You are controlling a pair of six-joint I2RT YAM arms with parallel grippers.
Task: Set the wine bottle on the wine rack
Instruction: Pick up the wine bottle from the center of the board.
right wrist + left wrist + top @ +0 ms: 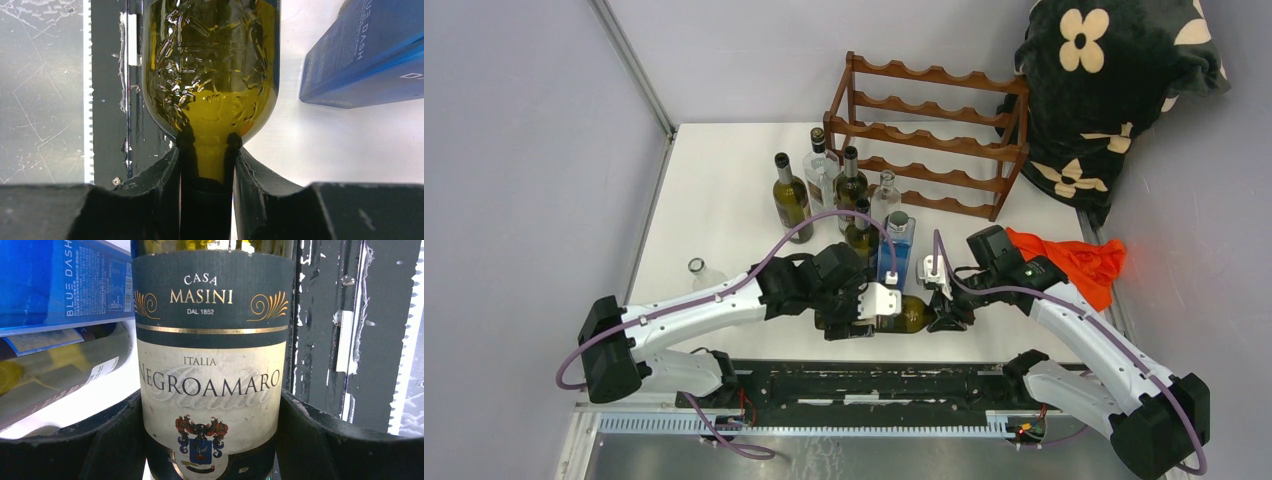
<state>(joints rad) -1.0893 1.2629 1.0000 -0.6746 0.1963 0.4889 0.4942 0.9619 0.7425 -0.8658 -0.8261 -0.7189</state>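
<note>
Near edge of white table (714, 200), lower centre of top view: wine bottle (911, 314) lies on its side betw. both arms. Body w/ label is grasped by left gripper (864, 312), fingers either side; neck is clamped by right gripper (946, 316). Just behind: blue bottle (896, 250), then cluster of upright bottles (824, 190). At upper centre stands wine rack (924, 135), well apart from held bottle.

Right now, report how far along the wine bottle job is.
Done: the dark green glass wine bottle is gripped, with the left gripper around its labelled body and the right gripper shut on its neck. In hand: it is held sideways between them. Left: carrying it to the reddish-brown wooden wine rack at the back.
</note>
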